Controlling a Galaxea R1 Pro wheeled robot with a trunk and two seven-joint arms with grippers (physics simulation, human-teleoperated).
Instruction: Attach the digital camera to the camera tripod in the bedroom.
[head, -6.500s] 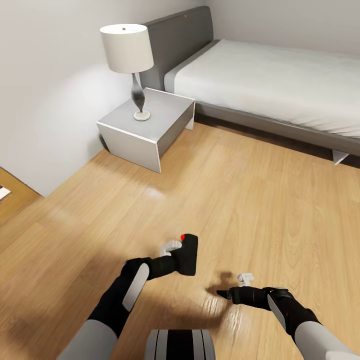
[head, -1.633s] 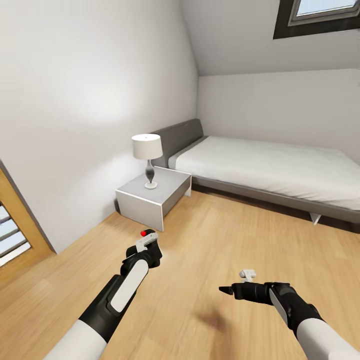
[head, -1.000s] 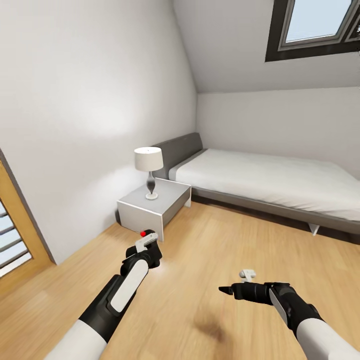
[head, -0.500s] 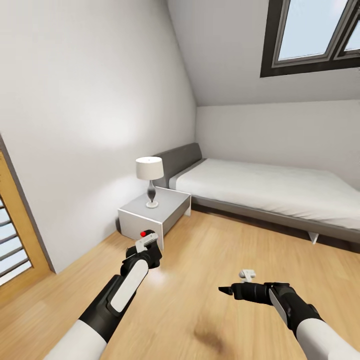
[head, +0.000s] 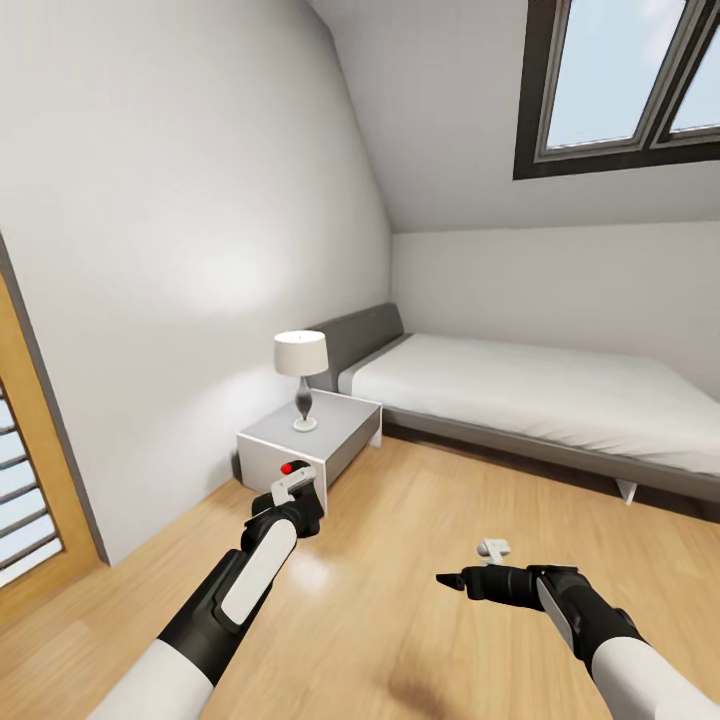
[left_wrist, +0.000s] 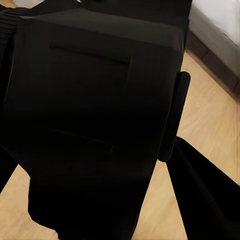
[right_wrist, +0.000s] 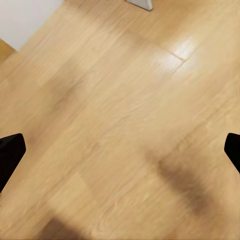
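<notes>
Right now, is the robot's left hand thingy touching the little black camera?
Touching. In the left wrist view the digital camera sits clamped against a black finger of the left gripper; the head view shows it held off the floor.

The left arm is reaching forward and a little up, and the left gripper is squeezing the digital camera between its fingers. The right arm is stretching forward lower down. The right gripper is pointing sideways toward the left arm, with its fingers spread wide and holding nothing.
</notes>
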